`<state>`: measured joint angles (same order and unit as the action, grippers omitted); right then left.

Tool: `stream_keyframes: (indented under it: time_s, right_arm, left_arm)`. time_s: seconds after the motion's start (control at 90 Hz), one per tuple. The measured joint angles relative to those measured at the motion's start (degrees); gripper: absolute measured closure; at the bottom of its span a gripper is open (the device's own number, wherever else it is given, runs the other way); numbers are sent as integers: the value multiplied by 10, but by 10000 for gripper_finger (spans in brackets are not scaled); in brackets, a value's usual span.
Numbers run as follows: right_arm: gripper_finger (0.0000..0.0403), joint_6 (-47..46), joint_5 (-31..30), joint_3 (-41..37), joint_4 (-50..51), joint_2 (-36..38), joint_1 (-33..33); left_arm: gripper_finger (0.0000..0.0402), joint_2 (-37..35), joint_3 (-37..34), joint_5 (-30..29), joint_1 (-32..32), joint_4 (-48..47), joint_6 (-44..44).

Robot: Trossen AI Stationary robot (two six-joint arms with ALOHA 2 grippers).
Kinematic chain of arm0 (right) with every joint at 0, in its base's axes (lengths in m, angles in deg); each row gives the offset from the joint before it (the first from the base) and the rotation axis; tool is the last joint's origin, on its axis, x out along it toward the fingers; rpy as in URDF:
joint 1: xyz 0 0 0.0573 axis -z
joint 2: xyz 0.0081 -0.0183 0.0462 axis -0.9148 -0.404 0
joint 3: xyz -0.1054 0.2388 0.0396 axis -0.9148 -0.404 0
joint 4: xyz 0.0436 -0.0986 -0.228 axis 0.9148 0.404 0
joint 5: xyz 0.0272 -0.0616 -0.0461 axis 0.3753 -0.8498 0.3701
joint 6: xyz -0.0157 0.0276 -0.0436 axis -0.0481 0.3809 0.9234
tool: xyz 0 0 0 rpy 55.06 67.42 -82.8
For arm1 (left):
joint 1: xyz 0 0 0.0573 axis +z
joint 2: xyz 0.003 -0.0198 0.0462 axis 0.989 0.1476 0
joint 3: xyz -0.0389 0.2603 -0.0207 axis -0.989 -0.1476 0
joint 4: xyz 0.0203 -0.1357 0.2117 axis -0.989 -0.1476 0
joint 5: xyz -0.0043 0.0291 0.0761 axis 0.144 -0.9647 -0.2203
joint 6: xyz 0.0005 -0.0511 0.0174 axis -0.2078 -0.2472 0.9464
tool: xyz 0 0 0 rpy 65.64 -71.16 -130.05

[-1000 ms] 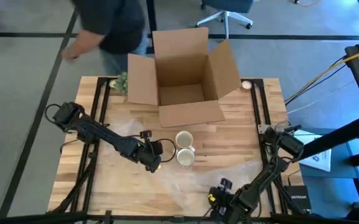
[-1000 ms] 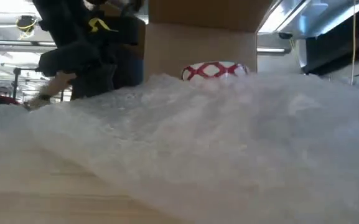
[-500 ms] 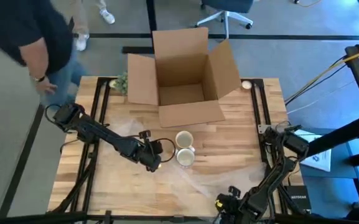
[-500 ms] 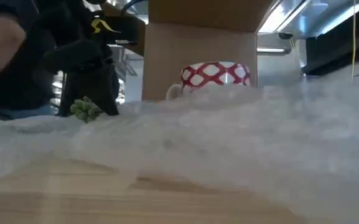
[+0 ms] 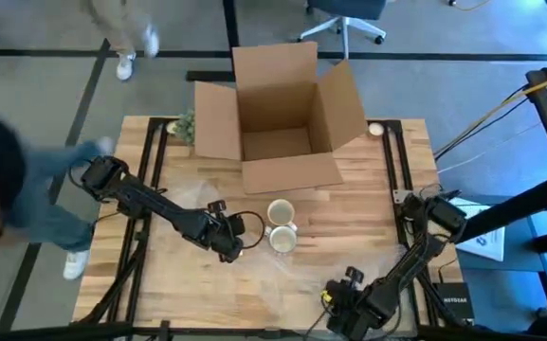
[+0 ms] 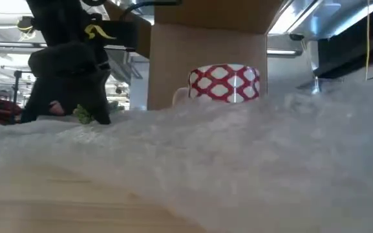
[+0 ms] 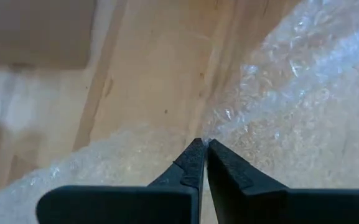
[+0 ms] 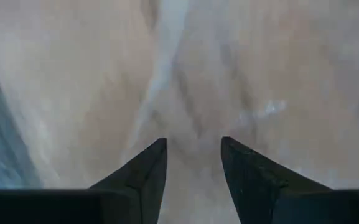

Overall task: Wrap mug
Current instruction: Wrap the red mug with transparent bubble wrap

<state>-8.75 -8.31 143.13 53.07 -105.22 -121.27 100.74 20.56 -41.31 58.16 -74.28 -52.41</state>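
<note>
A red-and-white patterned mug (image 6: 225,83) stands upright in the middle of the table. From above I see two round white rims there, one (image 5: 281,211) behind the other (image 5: 282,239). A clear bubble wrap sheet (image 5: 282,270) lies on the wood in front of them and bulges up in the low view (image 6: 238,149). My left gripper (image 5: 229,248) is just left of the mug, shut on the wrap. My right gripper (image 5: 341,301) hovers open near the table's front edge, with wrap and wood blurred below its fingers (image 8: 191,146). My left gripper pinches the bubble wrap by an edge (image 7: 205,140) between its two shut fingers, at the sheet's left side beside the mug. The fingers slant down toward the table. The sheet spreads away from the fingertips onto the wood, slack.
An open cardboard box (image 5: 278,118) stands at the table's far middle, its front flap down toward the mug. A small green sprig (image 5: 186,123) lies by the box's left corner. A person (image 5: 8,189) is moving past the table's left side.
The bubble wrap's hump in front of the mug has sunk, so the low view shows the mug's patterned side instead of only its rim. My left gripper has shifted slightly toward the table's left edge with the wrap. The person has walked from the far side round to the left.
</note>
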Motion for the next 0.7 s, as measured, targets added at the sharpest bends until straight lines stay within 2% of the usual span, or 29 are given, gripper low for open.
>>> stream_keyframes:
  time_s: [0.144, 0.3, 0.522, 0.7]
  right_arm:
    - [263, -50, 4, 1, 40, -1, -16]
    - [263, -21, -27, 1, 62, 8, 4]
    - [263, 25, -20, 1, 137, 12, 34]
    - [263, 70, 3, 30, 168, 62, 38]
  left_arm:
    - [401, 0, 0, 53, -3, 8, 18]
    - [394, 0, 0, 67, -4, 14, 40]
    - [330, 0, 0, 84, -4, 20, 84]
    - [279, -9, 35, 90, -4, -30, 107]
